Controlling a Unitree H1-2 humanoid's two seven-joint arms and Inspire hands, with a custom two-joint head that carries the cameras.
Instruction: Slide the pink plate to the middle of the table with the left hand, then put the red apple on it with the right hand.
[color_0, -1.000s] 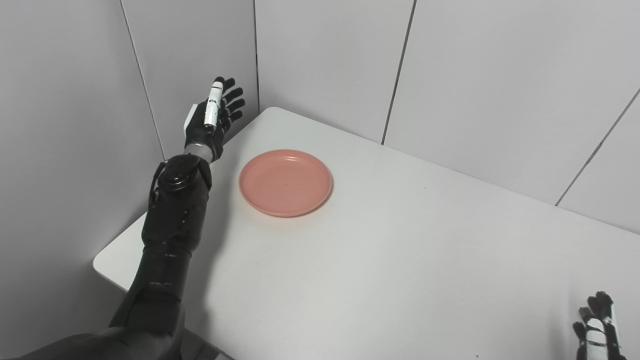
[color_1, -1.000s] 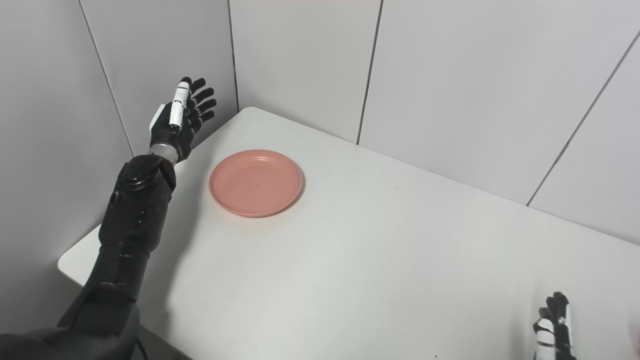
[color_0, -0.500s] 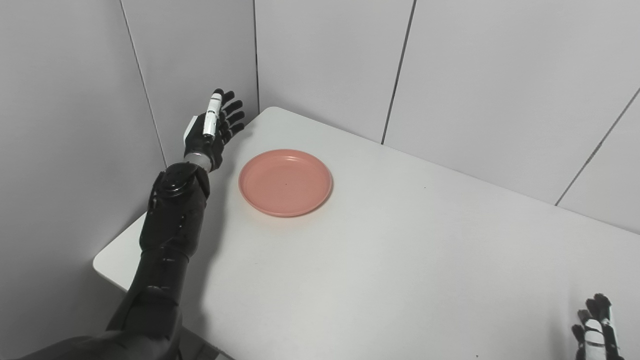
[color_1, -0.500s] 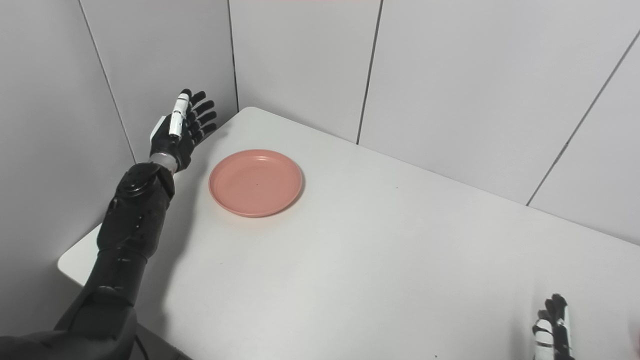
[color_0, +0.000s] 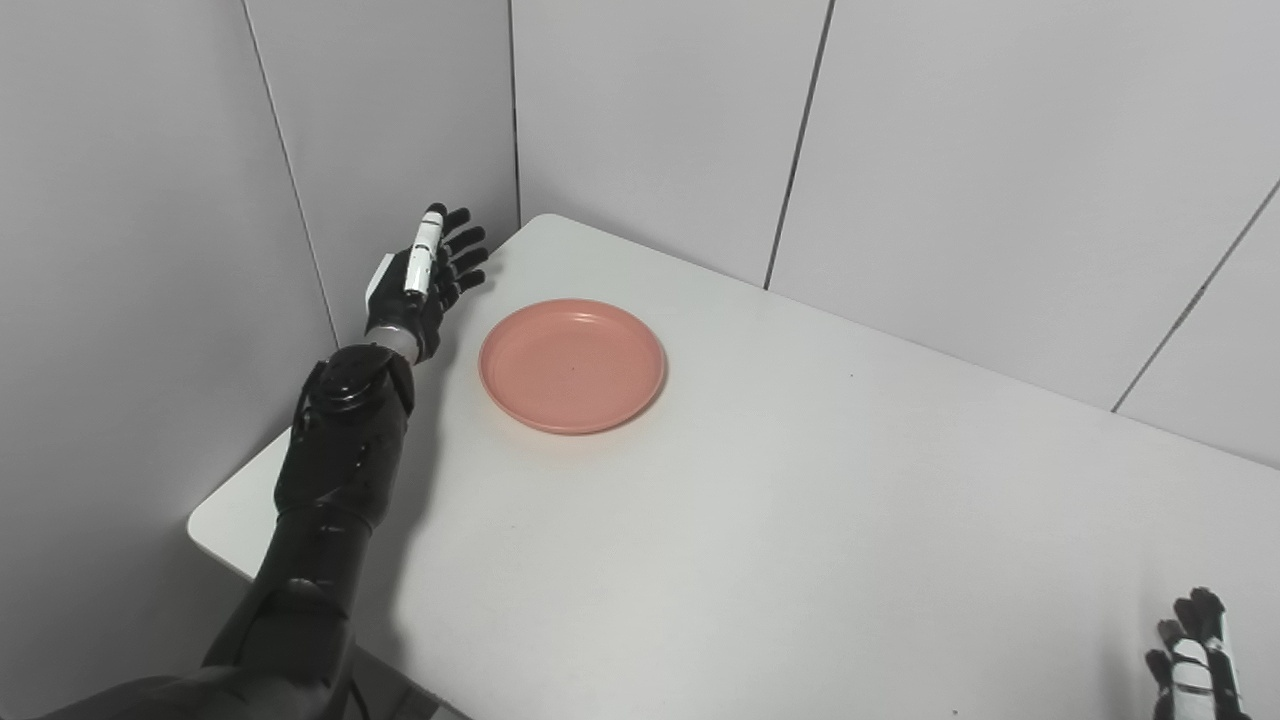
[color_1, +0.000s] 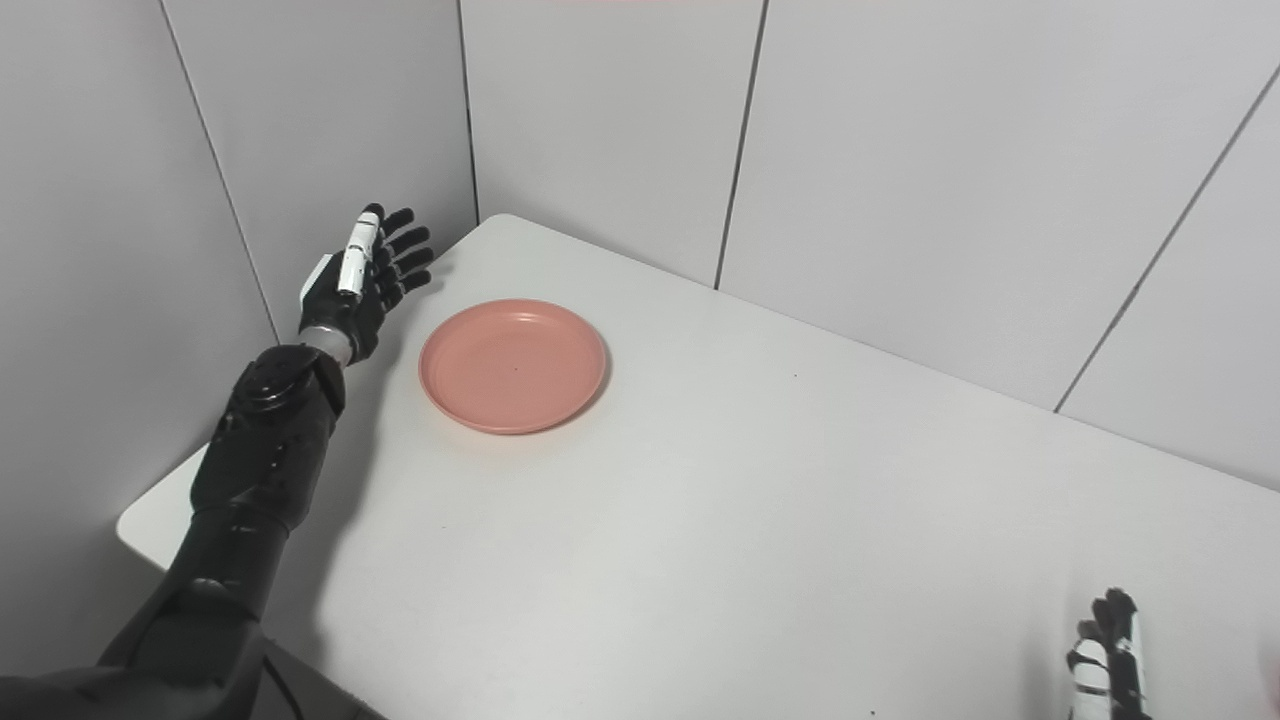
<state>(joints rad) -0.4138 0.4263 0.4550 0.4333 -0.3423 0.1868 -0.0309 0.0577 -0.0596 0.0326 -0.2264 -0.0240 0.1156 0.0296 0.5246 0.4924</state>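
Note:
The pink plate (color_0: 571, 364) lies flat and bare on the white table (color_0: 800, 520), toward its far left corner. My left hand (color_0: 425, 275) hovers just left of the plate, over the table's left edge, open with fingers spread and holding nothing. It does not touch the plate. My right hand (color_0: 1190, 660) shows only partly at the bottom right edge, fingers pointing up with nothing seen in them. Only a sliver of the red apple is in view, at the right edge.
Grey wall panels (color_0: 650, 120) close the table in along its far side and its left side, right beside my left hand. The table's front left corner (color_0: 200, 525) is rounded.
My left hand has come down and slightly toward the table beside the plate, staying open. The plate and my right hand have not moved.

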